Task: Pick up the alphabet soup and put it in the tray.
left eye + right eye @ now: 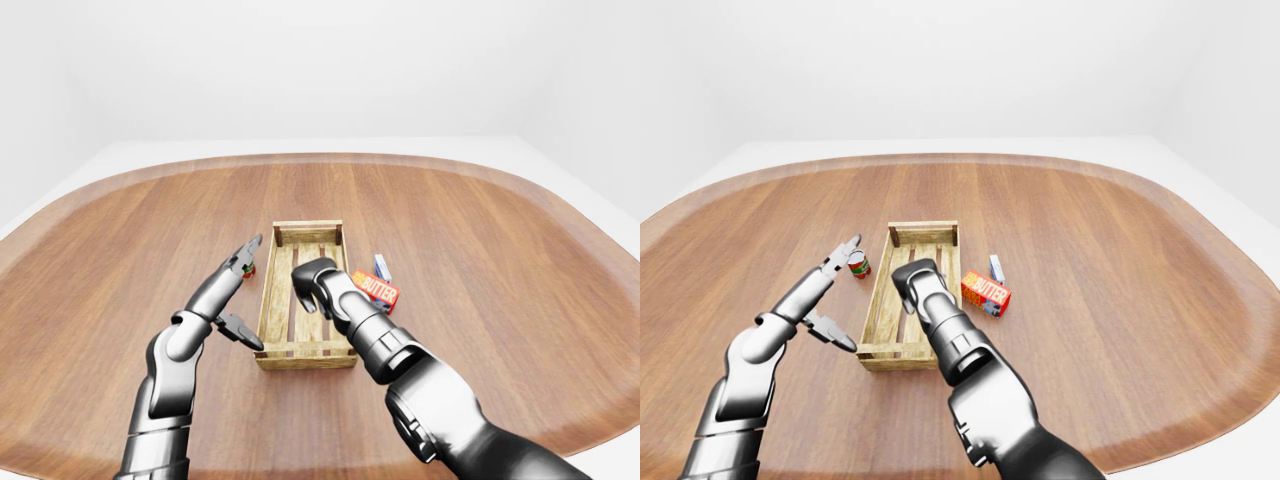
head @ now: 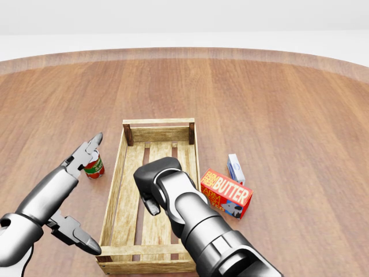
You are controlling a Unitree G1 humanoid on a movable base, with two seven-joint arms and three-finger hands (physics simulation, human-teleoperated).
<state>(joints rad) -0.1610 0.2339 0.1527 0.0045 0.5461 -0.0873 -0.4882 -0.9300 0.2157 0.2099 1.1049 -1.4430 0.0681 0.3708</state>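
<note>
The alphabet soup (image 2: 94, 167), a small red and green can, stands upright on the wooden table just left of the wooden slatted tray (image 2: 116, 179). My left hand (image 2: 87, 193) is open, its long fingers (image 2: 86, 153) stretched out with the tips just over the can's top and the thumb spread low toward me. I cannot tell whether the tips touch the can. My right hand (image 2: 154, 190) hovers over the middle of the tray, fingers hanging loosely, with nothing in it. The tray holds nothing.
A red butter box (image 2: 226, 193) lies right of the tray, close to my right forearm. A small white and blue carton (image 2: 235, 168) lies just above it in the view. The round wooden table's rim (image 1: 330, 158) curves along the top.
</note>
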